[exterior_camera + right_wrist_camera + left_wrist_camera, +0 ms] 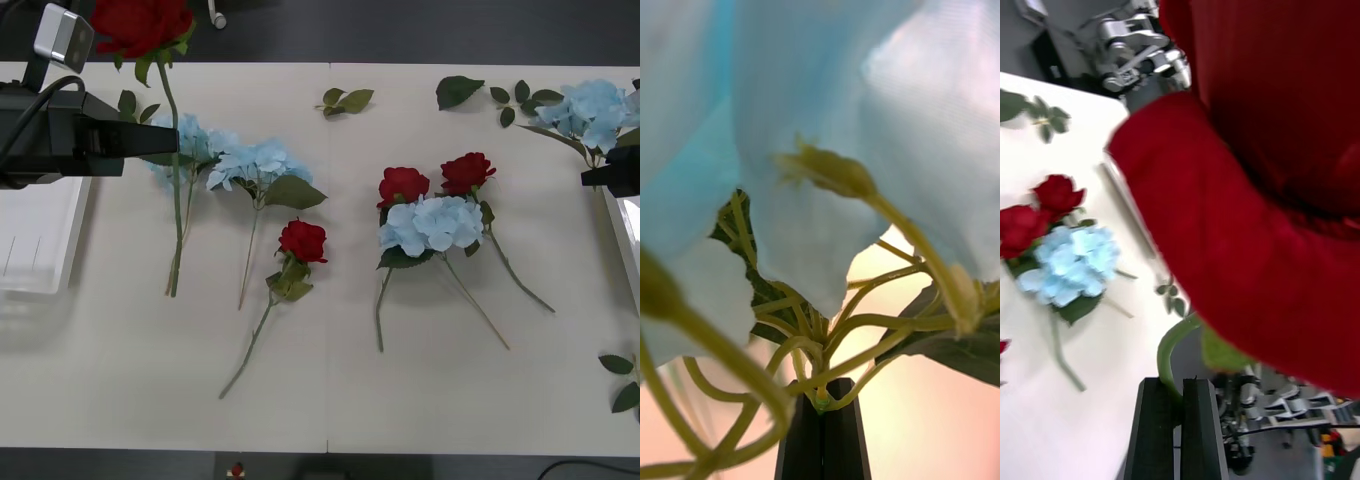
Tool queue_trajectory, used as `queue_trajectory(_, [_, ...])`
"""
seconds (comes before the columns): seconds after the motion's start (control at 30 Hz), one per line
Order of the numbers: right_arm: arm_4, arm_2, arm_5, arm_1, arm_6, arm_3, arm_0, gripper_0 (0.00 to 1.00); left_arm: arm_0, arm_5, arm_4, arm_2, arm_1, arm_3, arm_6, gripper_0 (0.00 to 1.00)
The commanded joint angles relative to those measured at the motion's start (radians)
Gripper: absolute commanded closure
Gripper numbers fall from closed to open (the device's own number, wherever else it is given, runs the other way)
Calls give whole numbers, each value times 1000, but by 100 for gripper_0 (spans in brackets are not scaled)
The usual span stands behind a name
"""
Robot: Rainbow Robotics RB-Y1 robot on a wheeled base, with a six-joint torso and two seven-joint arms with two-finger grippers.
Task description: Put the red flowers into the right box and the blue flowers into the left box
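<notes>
Though unlabelled, red rose (140, 22) (stem in left fingers (1178, 420)).

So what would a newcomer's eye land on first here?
Both grippers hold the wrong flower for their side: the left gripper is shut on a red rose lifted at the table's far left, and the right gripper is shut on a blue hydrangea at the far right. More blooms lie mixed mid-table.

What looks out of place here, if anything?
The held flowers are on the wrong sides. The left pincer, beside the left box, is shut on the stem of a red rose; the right pincer, beside the right box, is shut on a blue hydrangea. Red belongs in the right box, blue in the left.
</notes>
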Motion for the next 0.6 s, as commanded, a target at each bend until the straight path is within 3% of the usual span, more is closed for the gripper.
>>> queue_trajectory(0.03, [95,-3,-21,24,-19,63,-22,100,-57,-72,65,-86,12,-12,-44,100])
queue_trajectory(0.43, [213,-2,-76,93,-19,135,-22,100,-163,-210,98,-279,-15,-12,-90,100])
queue_trajectory(0.5, [220,-2,-78,97,-18,137,-22,93,-184,-242,97,-313,-18,-12,-99,100])
queue_trajectory(0.53, [226,0,-78,99,-18,138,-22,80,-201,-265,97,-336,-18,-12,-104,100])
queue_trajectory(0.6, [232,5,-79,99,-16,138,-22,68,-214,-293,91,-354,-18,-12,-111,100])
